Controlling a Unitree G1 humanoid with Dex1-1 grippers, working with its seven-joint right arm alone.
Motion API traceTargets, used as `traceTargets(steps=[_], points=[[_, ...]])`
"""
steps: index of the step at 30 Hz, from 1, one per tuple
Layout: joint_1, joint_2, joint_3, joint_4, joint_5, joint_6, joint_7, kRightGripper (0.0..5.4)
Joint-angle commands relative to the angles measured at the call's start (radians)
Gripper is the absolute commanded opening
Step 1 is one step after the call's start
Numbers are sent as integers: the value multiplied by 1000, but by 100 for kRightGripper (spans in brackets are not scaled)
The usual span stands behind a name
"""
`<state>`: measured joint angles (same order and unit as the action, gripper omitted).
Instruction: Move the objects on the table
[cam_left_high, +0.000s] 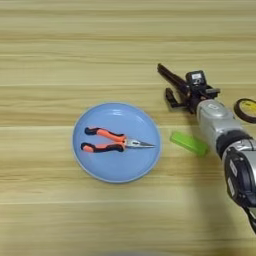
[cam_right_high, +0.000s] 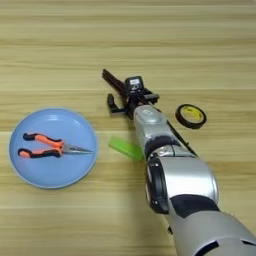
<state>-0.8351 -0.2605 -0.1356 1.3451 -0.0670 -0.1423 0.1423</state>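
My tool hangs over the tabletop with its black fingers spread wide, holding nothing; at left I see the pliers lying on a blue plate; the green bar sits beside my forearm; the tape ring lies rightmost.

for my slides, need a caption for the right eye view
Pliers on a blue plate; gripper beyond green bar, tape right.

2 head views, looking down, table shared
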Motion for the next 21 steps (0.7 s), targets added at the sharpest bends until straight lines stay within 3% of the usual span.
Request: traceTargets(steps=[1,7,16,21], points=[[-101,-13,34,-25,-36,61,-25,536],[-120,-17,5,-10,-3,170,4,536],[-144,-32,-85,4,87,338,126,536],[-145,-35,-89,3,83,373,161,536]])
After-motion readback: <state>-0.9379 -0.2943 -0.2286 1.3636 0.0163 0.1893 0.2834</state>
